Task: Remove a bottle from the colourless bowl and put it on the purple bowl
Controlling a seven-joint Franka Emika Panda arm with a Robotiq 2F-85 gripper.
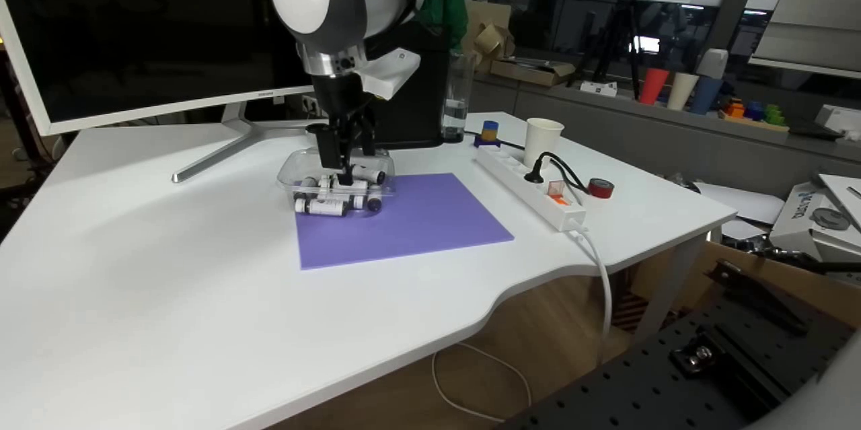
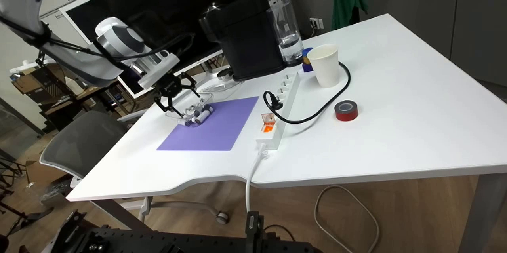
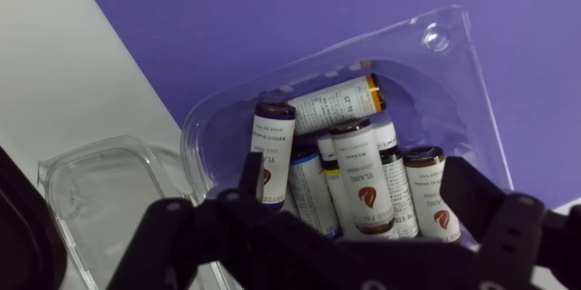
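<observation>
Gripper (image 3: pixel 353 167), Robotiq, two-fingered: fingers spread wide, nothing held between them. Wrist view: fingertips flank the topmost bottle (image 3: pixel 365 176), white-labelled with a red-brown leaf mark, lying on the bottle pile (image 3: pixel 313 194) inside the clear plastic tub (image 3: pixel 481 104). Long axis: pointing away from the gripper's palm, roughly square to the line joining the fingertips. As I judge it, the jaws could pinch its sides with little or no wrist turn. Neighbouring bottle (image 3: pixel 274 145): just beside one fingertip. Further bottle (image 3: pixel 429 188): just beside the opposite fingertip. Either may be swept in as the grip narrows. Which bottle is meant, I cannot tell; the topmost looks likeliest.

In an exterior view: purple mat (image 1: pixel 417 221), one corner under the tub, the remainder stretching toward the power strip (image 1: pixel 528 191). Gripper above the bottles, fingers pointing down at the tub. Removal looks not yet begun; the carry, once a bottle is past the rim, should be a short sideways one.

In an exterior view: Panda arm (image 2: pixel 77 63), angled in above the tub, fingers parted either side of the pile. Contact between fingertips and bottles: too small to tell.
</observation>
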